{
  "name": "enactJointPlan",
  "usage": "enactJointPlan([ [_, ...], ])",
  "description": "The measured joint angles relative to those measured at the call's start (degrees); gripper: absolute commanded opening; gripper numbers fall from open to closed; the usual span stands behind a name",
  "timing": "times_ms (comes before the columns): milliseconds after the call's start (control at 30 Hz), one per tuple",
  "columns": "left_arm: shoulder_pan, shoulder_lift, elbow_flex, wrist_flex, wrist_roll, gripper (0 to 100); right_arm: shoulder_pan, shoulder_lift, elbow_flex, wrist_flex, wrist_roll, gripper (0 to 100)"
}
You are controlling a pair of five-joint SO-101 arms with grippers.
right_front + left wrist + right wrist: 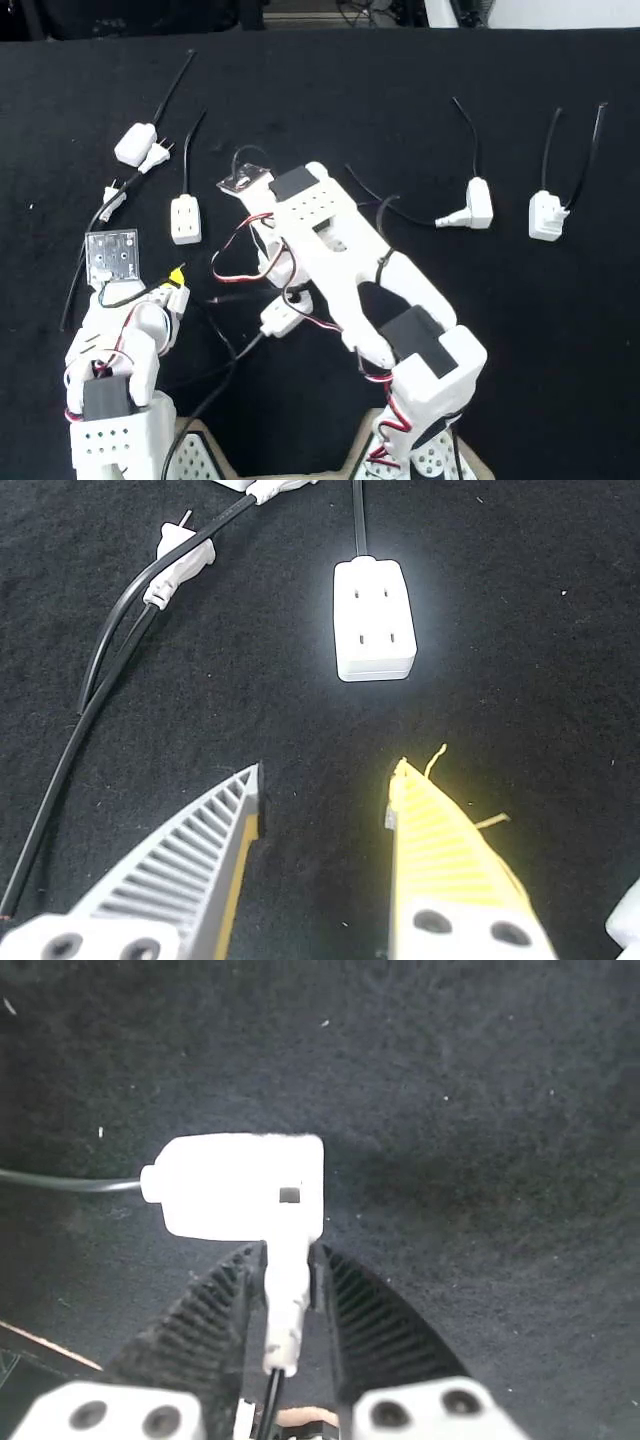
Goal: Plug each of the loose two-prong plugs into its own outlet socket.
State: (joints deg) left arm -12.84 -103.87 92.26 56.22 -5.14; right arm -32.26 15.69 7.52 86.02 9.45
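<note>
**Right end effector clamps a plug at a socket block; left one open before an outlet**

From above, the right arm [330, 230] covers its own end effector and what it carries. A white cabled piece [283, 314] peeks out under the arm's near-left edge, but I cannot tell whether it is the gripped plug. In the right wrist view, the right end effector [288, 1254] is closed narrowly on a slim white plug [287, 1305]. The plug's cable drops out of frame between the fingers [225, 1305]. The plug's front end meets a rounded white socket block [240, 1185], which has a cord leaving one end. The prongs are hidden at the joint, so how deeply the plug is seated cannot be judged.

The right arm stretches from the near right diagonally toward the far left over the middle of the black bench [400, 100]. The left arm [115, 370] is folded at the near left and points away. The left end effector [328, 770] is partly open, with nothing between the grey and yellow fingers.

Just beyond it lies a white four-slot outlet [375, 620], slots up, apart from the fingertips. To its left, a loose plug [182, 558] rests with its prongs bare and its black cord running off the edge. On the right of the bench, well apart from both arms, sit two white outlets, each with a plug [472, 208] already in it.
</note>
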Motion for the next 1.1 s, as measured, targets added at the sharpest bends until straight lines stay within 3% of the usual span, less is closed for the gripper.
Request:
enactJointPlan([
  [1100, 0.0, 0.0, 0.0, 0.0, 0.0, 21, -0.44, -5.45, 0.62, 5.8, -0.09, 1.0],
])
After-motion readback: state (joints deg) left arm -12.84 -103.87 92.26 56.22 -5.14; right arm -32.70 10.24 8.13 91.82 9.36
